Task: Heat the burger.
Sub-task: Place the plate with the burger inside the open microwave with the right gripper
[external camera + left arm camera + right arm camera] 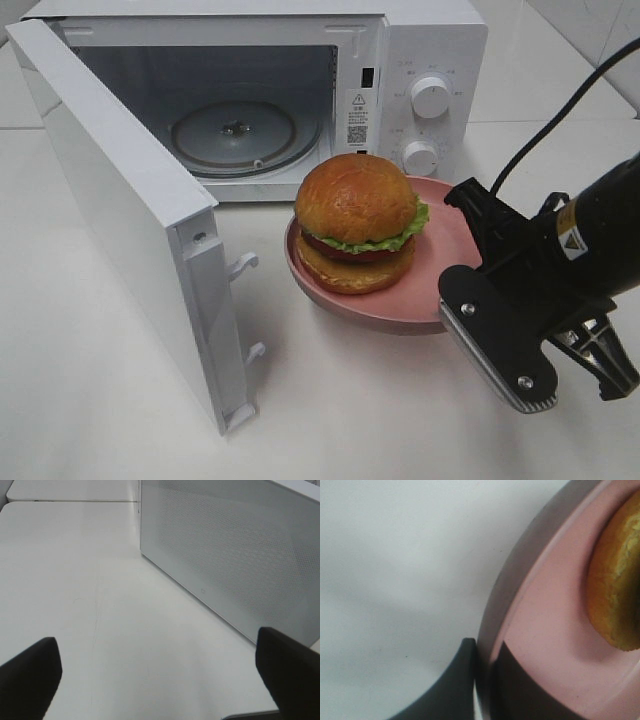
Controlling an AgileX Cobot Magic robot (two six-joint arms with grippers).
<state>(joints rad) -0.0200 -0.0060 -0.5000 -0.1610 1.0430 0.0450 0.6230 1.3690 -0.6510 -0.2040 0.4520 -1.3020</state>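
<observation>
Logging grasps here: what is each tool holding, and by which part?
The right tool grips the pink plate by its rim; the burger sits on it. The left tool is open, holding nothing.

Burger, plate, microwave — one each, two knobs

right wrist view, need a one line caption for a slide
Black right gripper shut on the rim of the flat round pink plate carrying the golden-brown-bunned burger.

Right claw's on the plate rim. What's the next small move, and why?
Probably carry the pink plate toward the turntable: the right claw is shut on its rim, the burger sits on it, and the microwave door stands open.
</observation>
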